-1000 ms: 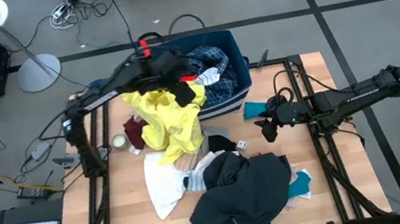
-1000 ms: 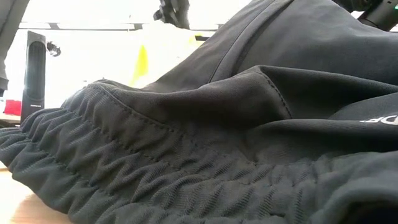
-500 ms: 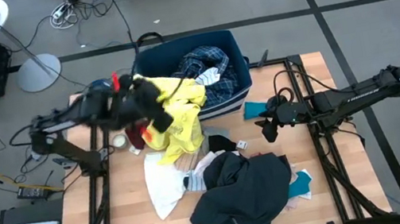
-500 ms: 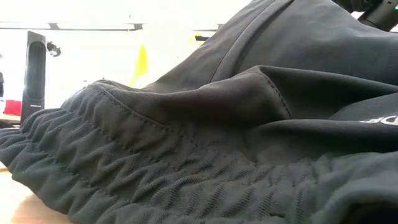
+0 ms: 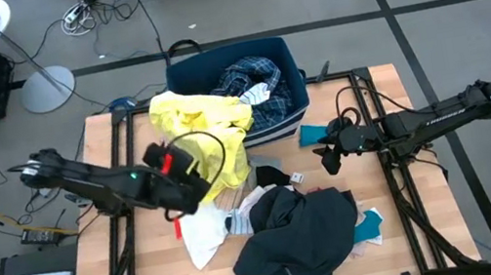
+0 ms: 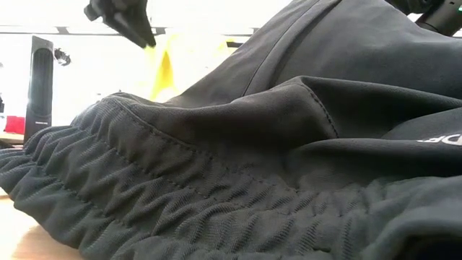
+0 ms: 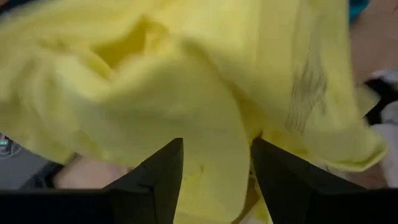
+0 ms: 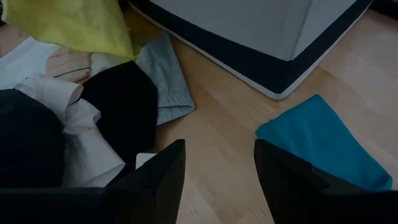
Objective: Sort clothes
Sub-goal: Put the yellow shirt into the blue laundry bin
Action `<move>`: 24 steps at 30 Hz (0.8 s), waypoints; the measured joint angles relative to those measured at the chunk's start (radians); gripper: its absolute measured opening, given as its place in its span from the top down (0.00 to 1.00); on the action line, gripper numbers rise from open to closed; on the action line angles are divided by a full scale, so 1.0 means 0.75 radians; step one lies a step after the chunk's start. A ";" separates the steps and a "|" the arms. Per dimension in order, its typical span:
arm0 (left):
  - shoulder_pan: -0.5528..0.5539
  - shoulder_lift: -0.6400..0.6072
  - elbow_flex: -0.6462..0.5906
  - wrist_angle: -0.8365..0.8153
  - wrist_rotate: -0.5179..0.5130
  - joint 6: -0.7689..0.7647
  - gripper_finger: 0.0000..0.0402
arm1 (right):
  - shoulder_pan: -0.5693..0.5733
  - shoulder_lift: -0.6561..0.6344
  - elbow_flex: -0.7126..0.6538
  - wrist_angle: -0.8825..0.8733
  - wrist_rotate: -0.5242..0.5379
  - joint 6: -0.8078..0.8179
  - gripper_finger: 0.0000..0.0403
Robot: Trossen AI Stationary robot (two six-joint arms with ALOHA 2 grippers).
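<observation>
The yellow garment lies draped from the navy bin's front wall down onto the table. My left gripper is open at the garment's near left part, and yellow cloth fills its wrist view just beyond the fingers. The gripper also shows in the low view. My right gripper is open and empty over bare table, between a teal cloth and the pile. A dark grey garment and a white one lie on the table. A blue plaid garment lies in the bin. My left gripper stands open at the yellow garment's lower part, which shows between its fingers. Whether the fingers touch the cloth cannot be told.
The navy bin stands at the table's far edge and shows in the right wrist view. A second teal piece peeks from under the dark grey garment, which fills the low view. Bare wood shows at the table's right.
My left gripper has swung from above the bin's front wall toward the table's left and near edges and gone down beside the yellow garment. The yellow garment still lies about as before over the bin's front wall.
</observation>
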 joint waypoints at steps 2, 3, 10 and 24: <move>0.001 0.003 -0.098 0.093 0.000 -0.015 0.51 | 0.000 0.000 0.000 0.000 0.000 0.000 0.52; 0.001 0.003 -0.141 0.134 0.000 -0.034 0.51 | 0.000 0.000 0.000 0.000 0.000 0.000 0.52; 0.031 0.003 -0.400 0.403 0.009 -0.112 0.51 | 0.000 0.000 0.000 0.000 0.000 -0.001 0.52; 0.145 0.003 -0.764 0.962 0.167 -0.134 0.78 | 0.000 0.001 0.000 0.000 0.001 -0.010 0.52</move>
